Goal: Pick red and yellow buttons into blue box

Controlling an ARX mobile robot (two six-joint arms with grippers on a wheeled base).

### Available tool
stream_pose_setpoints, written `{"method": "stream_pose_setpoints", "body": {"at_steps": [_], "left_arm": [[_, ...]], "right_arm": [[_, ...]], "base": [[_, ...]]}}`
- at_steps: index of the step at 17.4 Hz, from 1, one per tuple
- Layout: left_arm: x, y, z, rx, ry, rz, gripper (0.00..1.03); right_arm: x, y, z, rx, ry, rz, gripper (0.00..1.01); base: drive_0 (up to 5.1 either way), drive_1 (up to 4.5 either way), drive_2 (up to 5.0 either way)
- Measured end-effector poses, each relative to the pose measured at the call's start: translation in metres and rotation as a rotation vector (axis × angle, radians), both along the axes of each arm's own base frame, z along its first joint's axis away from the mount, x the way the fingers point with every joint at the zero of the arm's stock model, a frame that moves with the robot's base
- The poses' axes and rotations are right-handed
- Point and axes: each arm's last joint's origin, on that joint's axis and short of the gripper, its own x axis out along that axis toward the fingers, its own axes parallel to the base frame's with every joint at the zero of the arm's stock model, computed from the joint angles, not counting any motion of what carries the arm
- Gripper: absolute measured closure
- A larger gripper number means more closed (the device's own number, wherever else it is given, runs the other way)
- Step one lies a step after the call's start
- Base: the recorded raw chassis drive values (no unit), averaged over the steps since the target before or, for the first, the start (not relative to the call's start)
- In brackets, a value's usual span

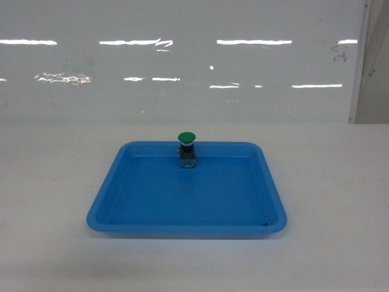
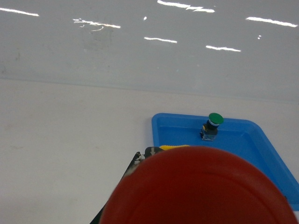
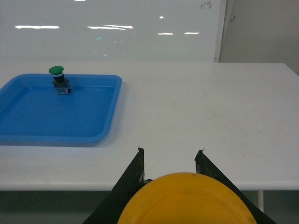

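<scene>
White table (image 1: 55,182), wall (image 1: 182,61) behind it. Near the middle lies a shallow blue tray (image 1: 109,207), rounded at the corners; this is not the deep blue box of the task, which appears in none of the three views.

Inside the tray, against its far wall, stands a green button (image 1: 186,149), upright on its block base. It is no part of the task and is the only thing in the tray.

Left gripper (image 2: 154,156): only the dark tips of its fingers (image 2: 135,161) show, past the rim of a large red cap that fills the lower part of the left wrist view. This is the red button (image 2: 196,191), held close under the camera; the jaws appear clamped on it, with a sliver of yellow showing just behind.

Right gripper (image 3: 170,163): two dark fingers (image 3: 135,172) stand either side of a yellow cap at the bottom of the right wrist view. This is the yellow button (image 3: 187,200), apparently gripped between them, above the near table edge.

Neither arm shows in the head view.

Progress, as a judgement: both buttons appear picked and in hand; what remains is to carry them to the box and release them there.
</scene>
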Motion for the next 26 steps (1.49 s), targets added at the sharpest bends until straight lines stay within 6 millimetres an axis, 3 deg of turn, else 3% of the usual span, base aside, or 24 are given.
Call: {"method": "stream_pose_setpoints", "body": {"at_steps": [26], "left_arm": [[-0.0001,0.0,0.0,0.0,0.0,0.0,0.78]], "right_arm": [[0.0,0.0,0.0002,0.0,-0.001,0.0,0.73]], "base": [[5.0,-2.58,-2.4]]}}
